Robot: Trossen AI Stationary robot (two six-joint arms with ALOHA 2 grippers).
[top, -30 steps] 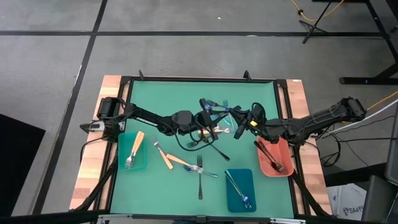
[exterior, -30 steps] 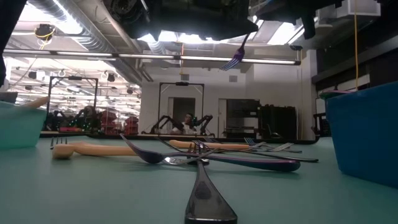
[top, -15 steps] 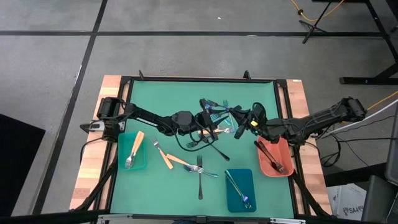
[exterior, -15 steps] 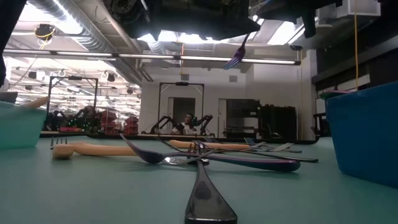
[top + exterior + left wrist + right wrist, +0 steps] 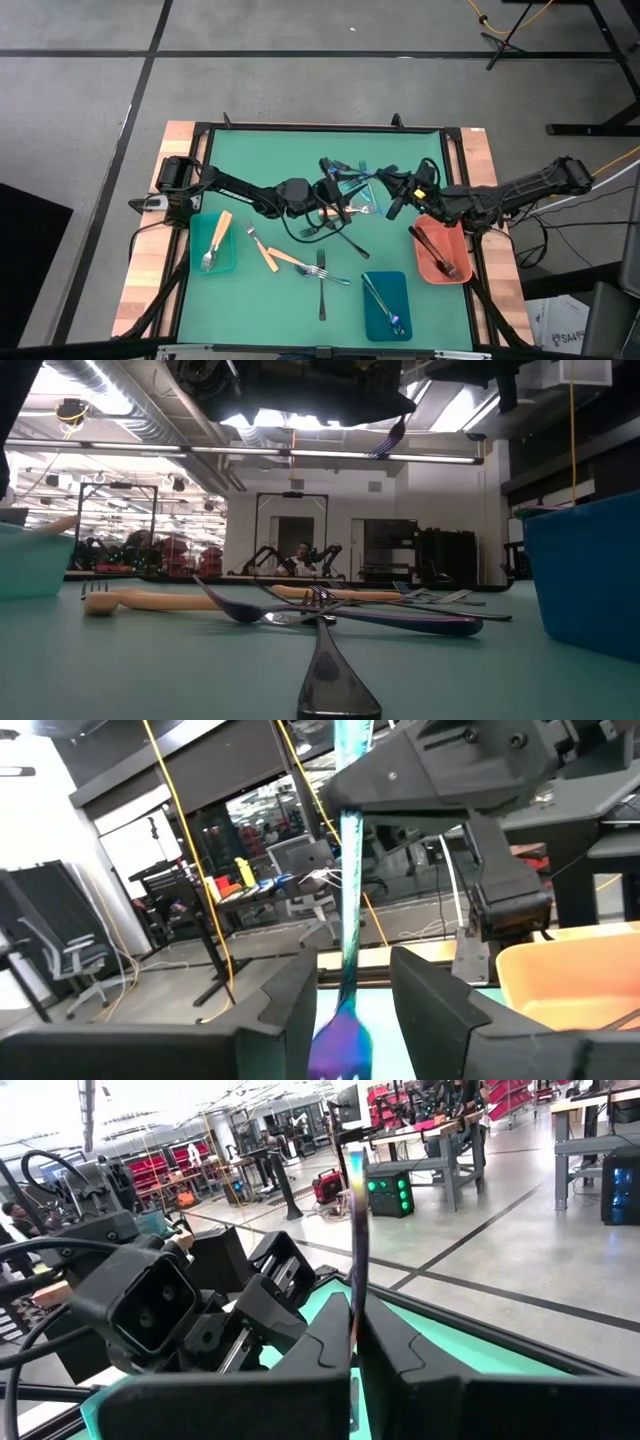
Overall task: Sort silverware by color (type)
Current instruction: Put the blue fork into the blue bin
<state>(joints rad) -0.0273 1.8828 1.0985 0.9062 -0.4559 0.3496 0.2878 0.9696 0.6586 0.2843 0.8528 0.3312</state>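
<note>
An iridescent blue-teal fork (image 5: 345, 920) hangs high over the mat's middle, with my right gripper (image 5: 355, 1330) shut on it. My left gripper (image 5: 345, 1010) is open. Its fingers stand on either side of the fork's head (image 5: 335, 1045) with a gap on each side. From above, my left gripper (image 5: 345, 188) and my right gripper (image 5: 392, 203) face each other. More silverware lies loose on the mat: an orange-handled piece (image 5: 268, 255), forks (image 5: 321, 275) and a small heap (image 5: 345, 210) under the grippers. My right gripper pinches the fork's handle (image 5: 350, 830) between its two fingers, which lie across it. It comes in about level from the table's right side. The fork is lifted clear of the table and tilted, its tines (image 5: 386, 444) at the lower end.
A teal tray (image 5: 212, 262) at the near left holds an orange-handled utensil. A blue tray (image 5: 372, 318) at the near middle holds iridescent pieces. A salmon tray (image 5: 452, 240) at the right holds a dark one. The far part of the green mat (image 5: 290, 150) is bare.
My right gripper has drawn back toward the table's right edge and slightly up, taking the iridescent fork with it. In the low view the fork's head has risen. My left arm has stayed in place.
</note>
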